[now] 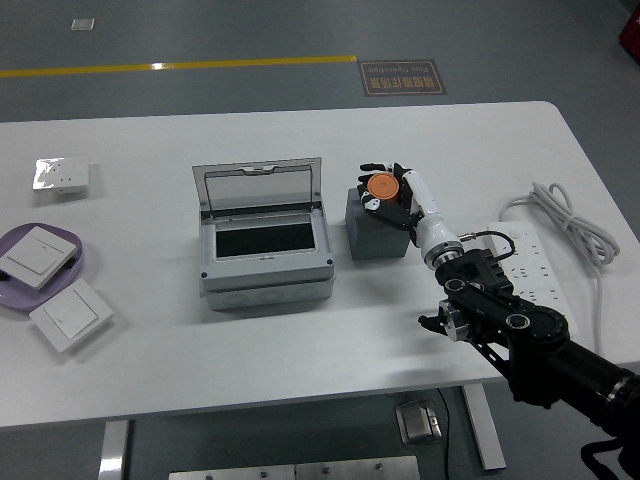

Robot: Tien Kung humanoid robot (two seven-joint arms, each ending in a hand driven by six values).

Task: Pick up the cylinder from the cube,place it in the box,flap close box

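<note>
While the right hand (pixel 385 190) curled its fingers around the orange cylinder (pixel 381 187) atop the grey cube (pixel 374 238), the grey box (pixel 264 254) stood just left, lid (pixel 260 186) raised, on the white bench (pixel 300 340).

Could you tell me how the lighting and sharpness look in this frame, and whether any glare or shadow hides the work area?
Head view: even overhead light, sharp across the table; soft shadows only, one below the box; mild sheen on its raised flap and on the wrapped switch at far left; the right hand partly covers the orange cylinder on the grey cube; straight edges bow slightly.
</note>
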